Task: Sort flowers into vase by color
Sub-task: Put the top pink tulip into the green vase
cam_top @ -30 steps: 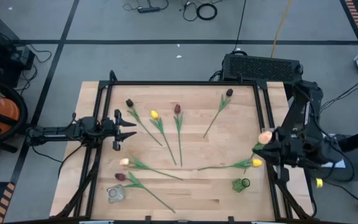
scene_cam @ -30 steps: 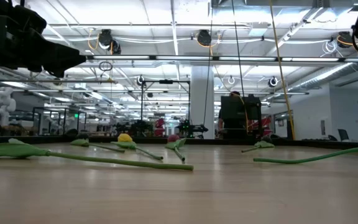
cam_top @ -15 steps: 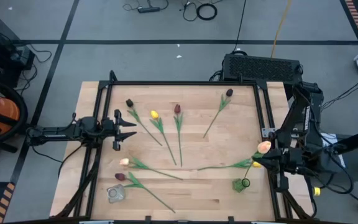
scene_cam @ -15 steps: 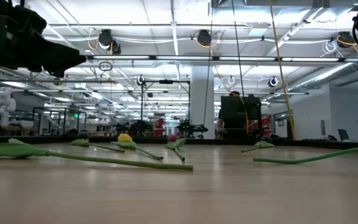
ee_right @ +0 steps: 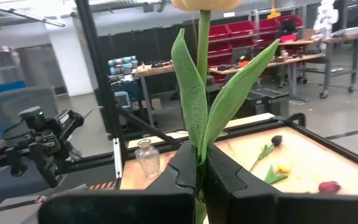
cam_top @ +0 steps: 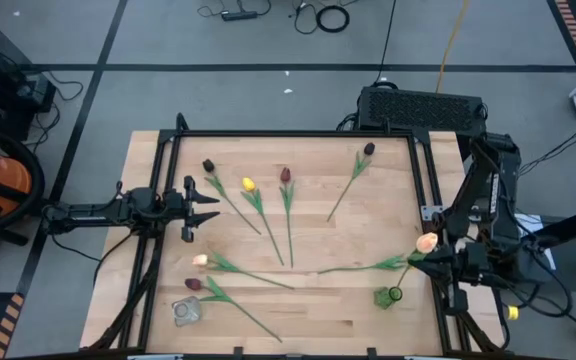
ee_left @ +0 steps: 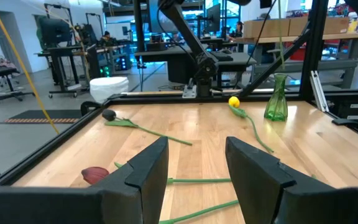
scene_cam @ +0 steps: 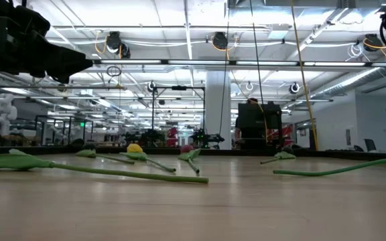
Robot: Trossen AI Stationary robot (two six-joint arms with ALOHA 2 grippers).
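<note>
Tulips: maroon (cam_top: 285,174), yellow (cam_top: 249,184), peach (cam_top: 427,242) heads; green stems. Green vase (cam_top: 387,297); clear vase (cam_top: 185,311). Pale wood table (cam_top: 348,240), black frame.

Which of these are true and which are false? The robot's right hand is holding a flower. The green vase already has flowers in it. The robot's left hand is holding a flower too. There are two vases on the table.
1. The right gripper is holding a flower. True: it is shut on the stem of the peach tulip, held upright.
2. The green vase already has flowers in it. False: nothing stands in it.
3. The left gripper is holding a flower. False: its fingers are open and nothing is between them.
4. There are two vases on the table. True: the green one and a clear vase.
</note>
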